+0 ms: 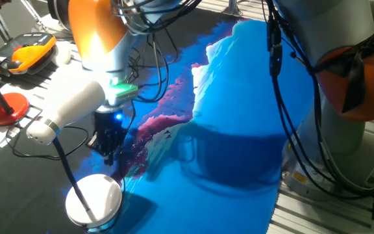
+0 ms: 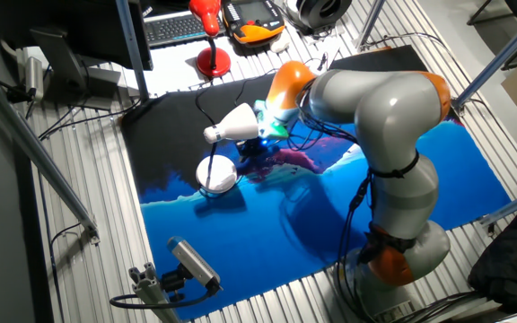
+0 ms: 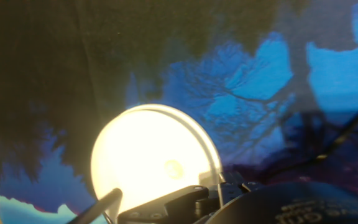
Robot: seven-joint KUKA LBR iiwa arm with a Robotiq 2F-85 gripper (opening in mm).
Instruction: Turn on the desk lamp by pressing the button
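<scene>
The desk lamp has a white cone shade (image 1: pixel 70 107), a thin dark stem (image 1: pixel 73 179) and a round white disc base (image 1: pixel 95 198) that stands on the blue cloth. It also shows in the other fixed view (image 2: pixel 236 126), with its base (image 2: pixel 216 173) just below. My gripper (image 1: pixel 109 158) hangs just behind and a little above the base, under the shade's wide end. In the hand view the base (image 3: pixel 148 155) looks very bright, with a small round button (image 3: pixel 173 168) on it. The fingers' gap is not visible.
A red-based thing with a black gooseneck (image 1: pixel 6 107) stands at the left on the white table. A thin black cable (image 1: pixel 24 153) runs by the lamp. An orange and black device (image 1: pixel 28 52) lies at the back left. The blue cloth (image 1: pixel 239 130) is flat.
</scene>
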